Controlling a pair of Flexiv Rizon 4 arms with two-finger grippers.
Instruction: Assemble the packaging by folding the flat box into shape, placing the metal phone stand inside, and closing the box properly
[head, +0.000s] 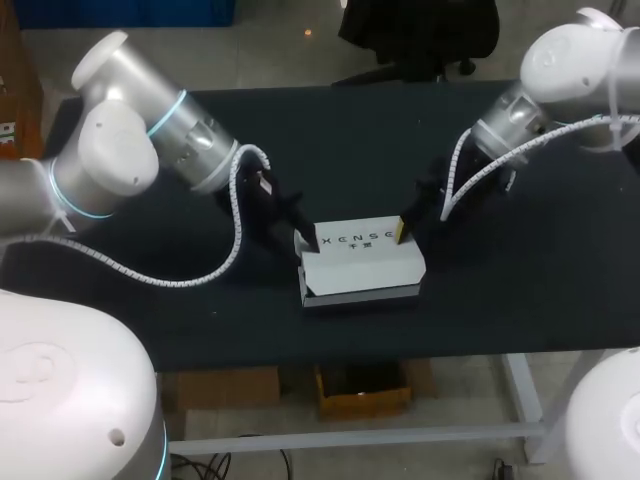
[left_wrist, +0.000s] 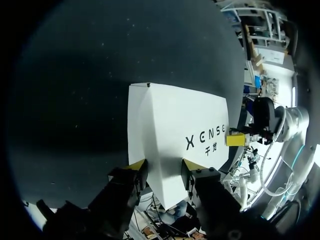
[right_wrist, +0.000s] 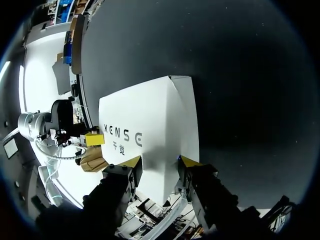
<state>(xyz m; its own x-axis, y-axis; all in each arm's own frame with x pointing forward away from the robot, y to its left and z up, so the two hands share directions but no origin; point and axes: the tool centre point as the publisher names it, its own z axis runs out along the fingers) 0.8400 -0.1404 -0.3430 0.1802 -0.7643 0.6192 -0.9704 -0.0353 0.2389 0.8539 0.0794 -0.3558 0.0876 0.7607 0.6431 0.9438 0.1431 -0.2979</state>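
- Head view: a white box (head: 360, 262) sits near the middle of the black table (head: 350, 140), closer to the table's near edge, with its long sides running left to right.
- Its top panel lies over it like a lid. Nothing inside can be seen from any view.
- Along the near long side a dark band shows under the top panel, with a thin pale edge below it. Whether the lid is fully seated there cannot be told.
- The top is plain white with dark lettering towards the far side. The corners look crisp and the faces flat.
- The left gripper (head: 308, 240) is at the box's left end, by the far corner, on the left arm (head: 150, 140), which comes in from the left.
- The right gripper (head: 403, 232) is at the right end, by the far corner, on the right arm (head: 560, 70).
- Left wrist view: the left gripper (left_wrist: 163, 166) has its yellow tips (left_wrist: 136, 164) moderately apart, straddling the box's (left_wrist: 170, 130) near end over its top face. They are clamped on it.
- The right gripper's yellow tip (left_wrist: 235, 139) shows at the box's far end.
- Right wrist view: the right gripper (right_wrist: 160, 161) is likewise spread, tips (right_wrist: 189, 160) either side of the box's (right_wrist: 155, 130) near end, gripping it.
- The left gripper's tip (right_wrist: 94, 139) shows at the opposite end.
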